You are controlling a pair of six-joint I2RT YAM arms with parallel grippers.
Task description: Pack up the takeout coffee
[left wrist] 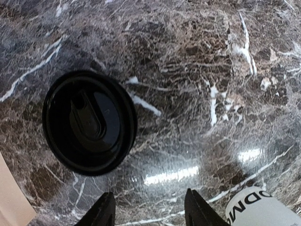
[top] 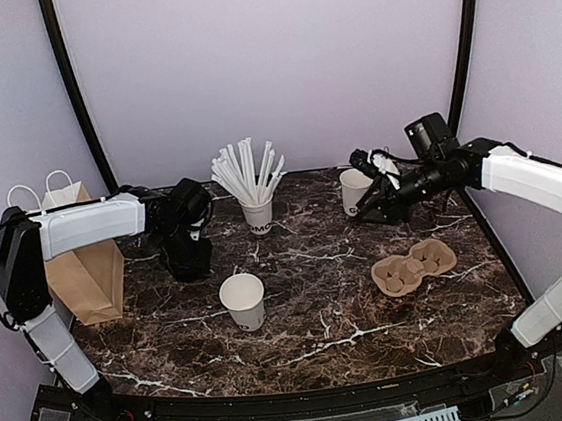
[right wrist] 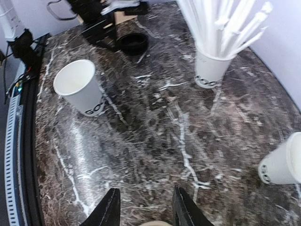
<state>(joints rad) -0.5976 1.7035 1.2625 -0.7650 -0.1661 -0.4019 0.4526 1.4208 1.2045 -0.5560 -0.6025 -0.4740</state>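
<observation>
Lid pickup: my left gripper (left wrist: 149,207), jaws apart, hovers just beside the black lid (left wrist: 89,122); next, centre and close. My right gripper (right wrist: 146,205) is apart, seemingly empty.

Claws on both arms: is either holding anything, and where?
Nothing. The left claw hangs open near the round black plastic lid; the right claw is open, empty.

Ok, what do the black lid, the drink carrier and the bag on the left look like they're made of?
The black lid looks like moulded plastic: glossy, with soft reflections and a crisp rim. The drink carrier is probably pressed paper pulp: matte tan with rounded moulded wells. The bag seems to be brown kraft paper, matte and creased; I can't tell what its white handles are made of.
</observation>
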